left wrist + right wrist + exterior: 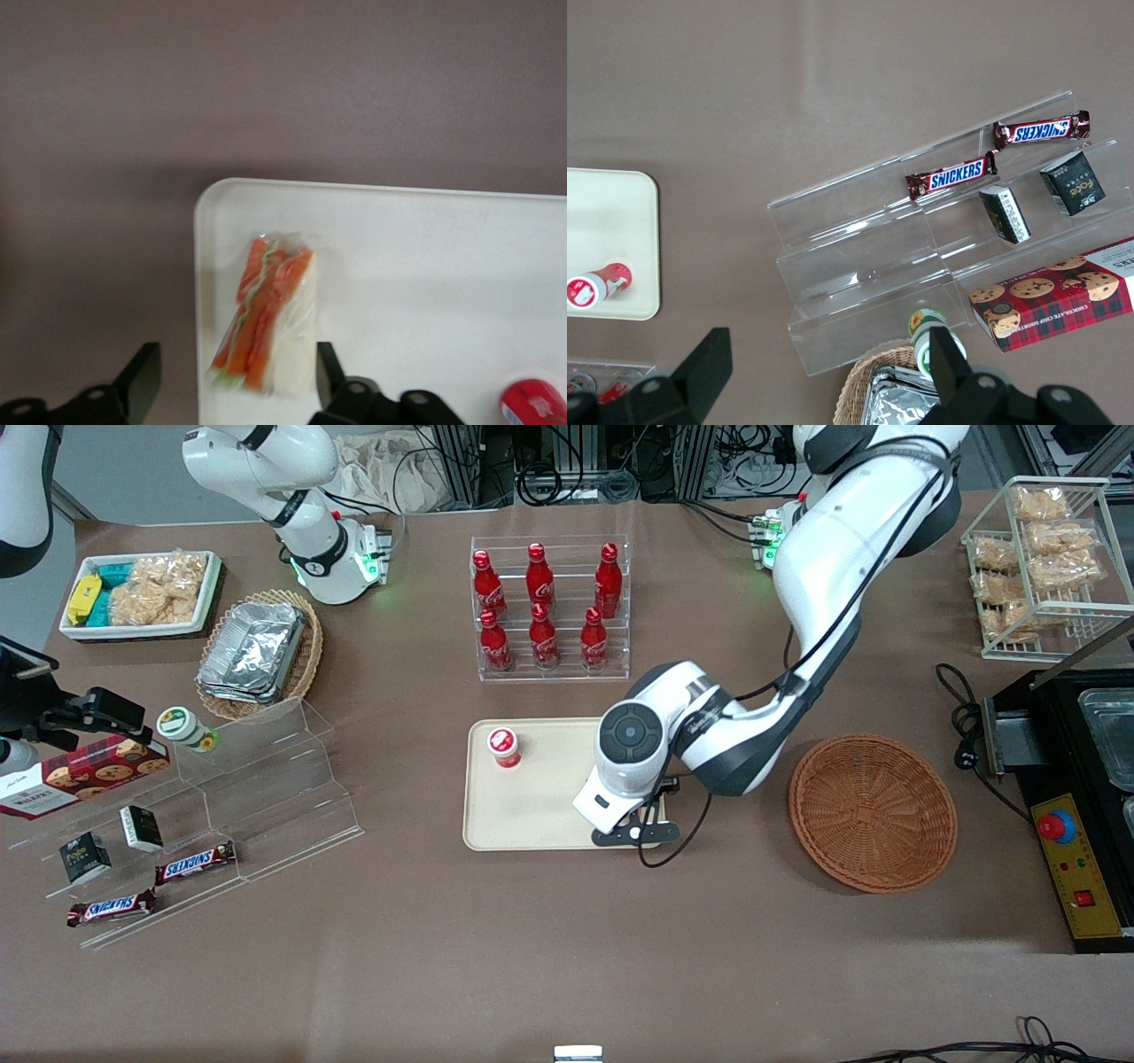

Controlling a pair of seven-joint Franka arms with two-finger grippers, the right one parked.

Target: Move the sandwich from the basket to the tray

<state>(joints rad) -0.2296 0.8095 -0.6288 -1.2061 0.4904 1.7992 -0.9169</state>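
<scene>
End effector (232,390) over the tray (540,815) corner nearest the front camera on the working arm's side, fingers (142,381) spread wide, gripping nothing. Sandwich (266,319) lies flat on the tray between the fingers, at 12 o'clock from them in the wrist view, near the tray rim; touching or apart, cannot tell. Small red-capped bottle (505,747) on the tray, farther off. Basket (873,811) sits on the counter (532,957) at 3 o'clock from the tray, apart.
</scene>
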